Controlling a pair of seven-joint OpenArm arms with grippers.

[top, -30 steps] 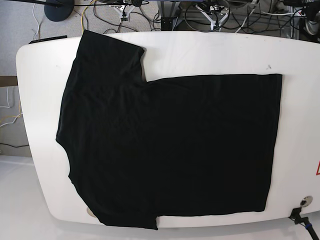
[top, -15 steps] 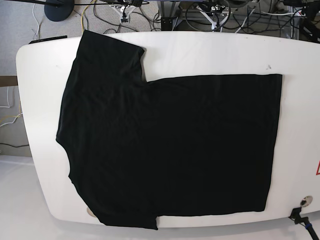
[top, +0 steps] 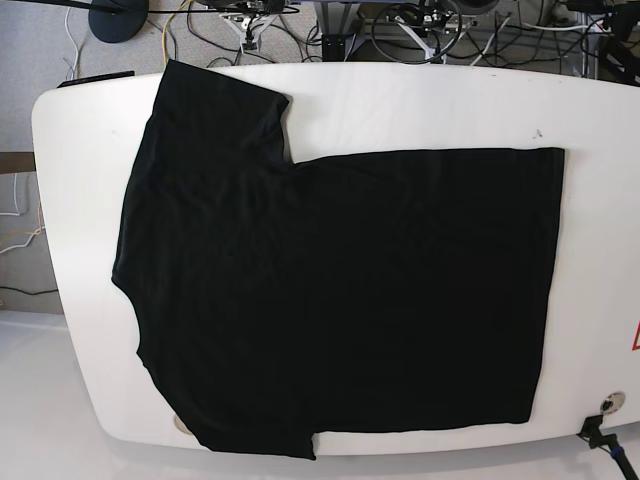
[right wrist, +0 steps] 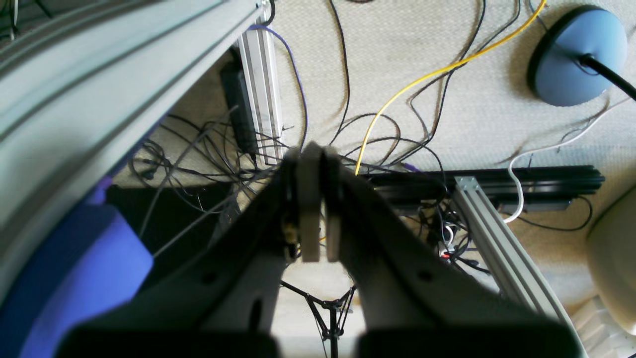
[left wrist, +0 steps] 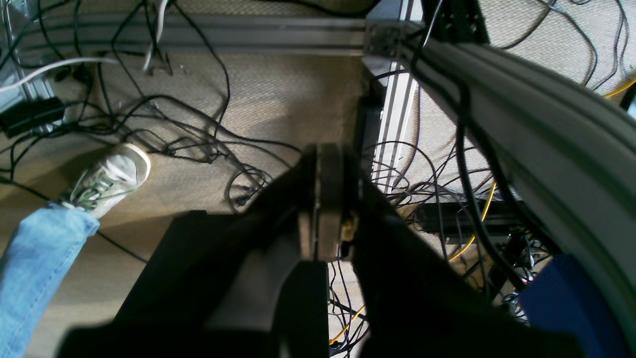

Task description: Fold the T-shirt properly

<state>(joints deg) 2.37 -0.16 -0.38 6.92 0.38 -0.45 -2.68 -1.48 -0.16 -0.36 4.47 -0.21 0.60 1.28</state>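
Observation:
The black T-shirt [top: 330,290] lies flat and spread out on the white table [top: 420,105], plain black side up, collar end at the left and hem at the right. One sleeve reaches the table's far left; the other hangs at the near edge. No print shows. Both grippers appear at the top edge of the base view. In the left wrist view my left gripper [left wrist: 328,199] is shut and empty, pointing at the floor. In the right wrist view my right gripper [right wrist: 313,199] is shut and empty over the floor. The T-shirt is out of both wrist views.
Cables [top: 420,30] and a round blue-grey stand base [top: 115,20] lie on the floor behind the table. A person's sneaker [left wrist: 107,179] and jeans leg show in the left wrist view. Aluminium frame rails [right wrist: 502,248] run beside both grippers.

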